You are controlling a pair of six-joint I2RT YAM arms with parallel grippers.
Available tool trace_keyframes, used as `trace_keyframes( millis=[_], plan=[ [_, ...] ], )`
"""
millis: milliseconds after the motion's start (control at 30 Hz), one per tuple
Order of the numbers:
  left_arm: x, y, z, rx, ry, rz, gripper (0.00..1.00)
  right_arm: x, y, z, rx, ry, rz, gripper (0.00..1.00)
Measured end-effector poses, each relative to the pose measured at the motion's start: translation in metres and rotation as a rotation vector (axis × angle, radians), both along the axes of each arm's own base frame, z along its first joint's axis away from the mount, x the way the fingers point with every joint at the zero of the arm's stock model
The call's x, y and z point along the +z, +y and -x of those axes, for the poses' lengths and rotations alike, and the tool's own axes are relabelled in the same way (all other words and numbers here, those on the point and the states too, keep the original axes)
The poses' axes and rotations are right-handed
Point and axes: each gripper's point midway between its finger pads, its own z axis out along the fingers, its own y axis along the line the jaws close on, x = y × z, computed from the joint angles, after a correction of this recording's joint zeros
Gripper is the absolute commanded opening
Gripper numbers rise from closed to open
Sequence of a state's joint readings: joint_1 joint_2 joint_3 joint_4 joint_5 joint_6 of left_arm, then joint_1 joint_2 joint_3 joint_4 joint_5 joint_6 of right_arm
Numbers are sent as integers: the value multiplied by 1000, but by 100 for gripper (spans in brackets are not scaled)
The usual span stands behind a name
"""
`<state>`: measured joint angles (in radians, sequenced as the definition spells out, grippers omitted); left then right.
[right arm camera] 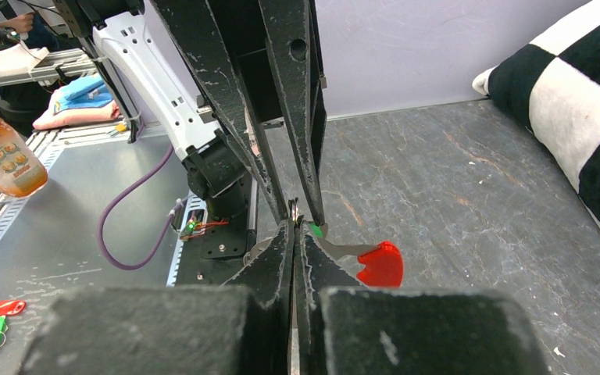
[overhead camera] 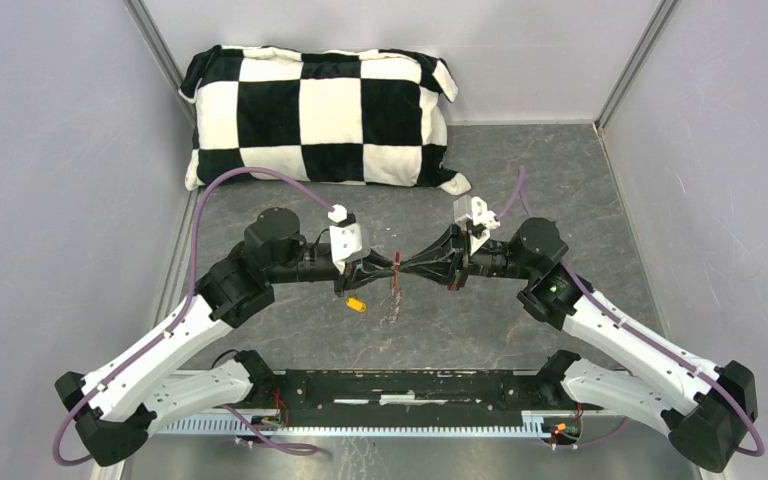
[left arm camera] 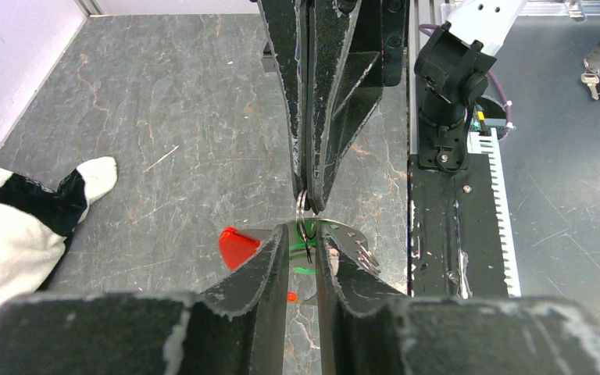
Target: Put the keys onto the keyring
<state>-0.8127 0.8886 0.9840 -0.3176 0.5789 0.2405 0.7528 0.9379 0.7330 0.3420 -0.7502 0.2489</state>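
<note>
two grippers meet tip to tip above the table (overhead camera: pixel 520 330), and the next move depends on the small space between them. the right gripper (right arm camera: pixel 293 230) has its fingers pressed together on the keyring (left arm camera: pixel 305 219). the thin metal loop stands edge-on and sticks straight out beyond its fingertips, in line with the fingers' long axis. the loop reaches into the gap of the left gripper (left arm camera: pixel 303 242), whose fingers are only narrowly parted. the green key (right arm camera: pixel 315 230) shows at the tip of one of those left fingers, just beside the loop. whether it already touches the wire cannot be told. the red tag (left arm camera: pixel 238 246) juts out sideways from the meeting point, clear of both sets of fingers. the yellow key (overhead camera: pixel 356 304) lies on the table below the left fingers, well apart from the loop and nearer the left arm. the next move is probably for the left gripper to close on the loop and the right one to let go, not a reach.
</note>
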Motion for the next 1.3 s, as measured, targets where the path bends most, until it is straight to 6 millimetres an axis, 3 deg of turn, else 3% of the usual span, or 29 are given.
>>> trace_keyframes(
  millis=[67,133,200,367,500,700,800,1033,1300],
  plan=[
    [-1,0,0,-3,2,-1,19,0,0,0,0,0,-1,1],
    [-1,0,1,-6,4,-1,6,0,0,0,0,4,-1,1],
    [-1,0,1,-8,6,-2,2,0,0,0,1,4,-1,3],
    [-5,0,2,-9,11,-15,2,-2,0,-1,-2,-6,25,37],
    [-16,3,2,-19,5,-60,2,7,-3,-2,-11,-50,79,50],
    [-35,6,2,-62,-19,-166,2,33,-3,-8,4,-163,187,51],
    [-37,7,3,-80,-26,-194,2,24,1,-7,36,-169,267,51],
    [-35,9,3,-96,-55,-211,2,-16,16,11,137,-131,441,44],
    [-37,10,5,-105,-51,-219,2,-25,21,10,127,-133,506,32]
  ],
)
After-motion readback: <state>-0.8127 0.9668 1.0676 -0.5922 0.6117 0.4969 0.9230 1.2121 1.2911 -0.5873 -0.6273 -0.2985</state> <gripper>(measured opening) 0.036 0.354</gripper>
